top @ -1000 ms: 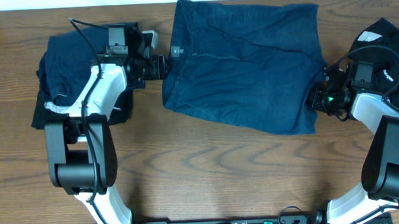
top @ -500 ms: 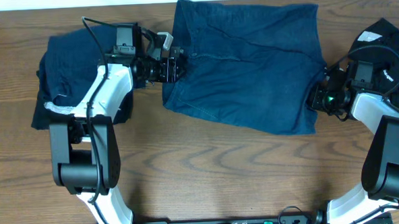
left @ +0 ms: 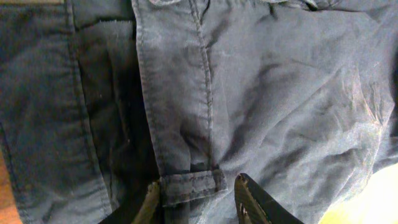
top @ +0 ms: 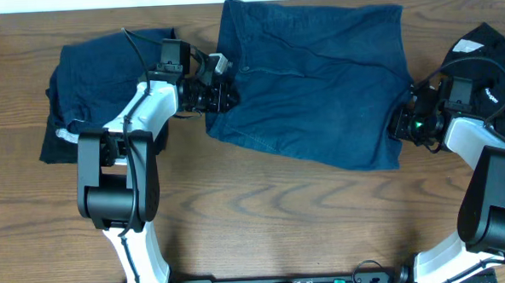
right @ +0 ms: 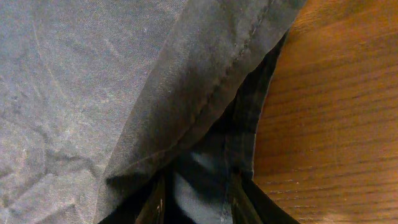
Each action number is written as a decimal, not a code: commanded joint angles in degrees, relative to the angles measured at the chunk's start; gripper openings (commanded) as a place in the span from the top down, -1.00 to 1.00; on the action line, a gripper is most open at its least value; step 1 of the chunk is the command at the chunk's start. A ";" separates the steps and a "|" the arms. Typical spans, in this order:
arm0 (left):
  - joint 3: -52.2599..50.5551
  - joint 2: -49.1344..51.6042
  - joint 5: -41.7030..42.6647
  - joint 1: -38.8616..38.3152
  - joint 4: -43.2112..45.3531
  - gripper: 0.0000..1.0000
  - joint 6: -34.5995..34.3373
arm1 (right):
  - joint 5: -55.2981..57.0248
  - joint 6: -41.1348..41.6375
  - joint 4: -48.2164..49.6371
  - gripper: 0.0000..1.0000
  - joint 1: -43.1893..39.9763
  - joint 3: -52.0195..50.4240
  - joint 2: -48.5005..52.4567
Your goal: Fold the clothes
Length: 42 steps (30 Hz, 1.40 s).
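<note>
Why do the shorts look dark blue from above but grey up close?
Overhead: even light, shorts deep blue and sharp. Left wrist: cloth looks washed-out grey, bright yellowish patch bottom right. Right wrist: pale grey too, dark shadow under the hem, table grain crisp. Likely the close cameras brighten dark cloth.
</note>
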 commanded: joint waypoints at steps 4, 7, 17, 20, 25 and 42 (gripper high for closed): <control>-0.13 0.11 -0.76 0.07 -0.81 0.47 0.59 | 5.90 -0.31 -0.94 0.30 0.13 -1.57 2.23; -0.13 0.11 -3.85 0.09 -0.46 0.60 0.59 | 5.90 -0.31 -0.94 0.31 0.13 -1.57 2.23; -0.13 0.11 -16.63 0.59 0.94 0.88 -6.12 | 5.92 -0.31 -0.96 0.31 0.13 -1.60 2.23; -0.13 0.11 -16.65 1.11 1.60 0.88 -7.48 | 5.92 -0.31 -0.96 0.31 0.13 -1.60 2.23; -0.13 0.11 -16.63 1.90 2.62 0.88 -9.42 | 5.92 -0.31 -0.96 0.33 0.13 -1.60 2.23; -0.13 0.09 -19.28 2.51 3.04 0.88 -9.79 | 5.95 -0.31 -1.09 0.33 0.13 -1.60 2.23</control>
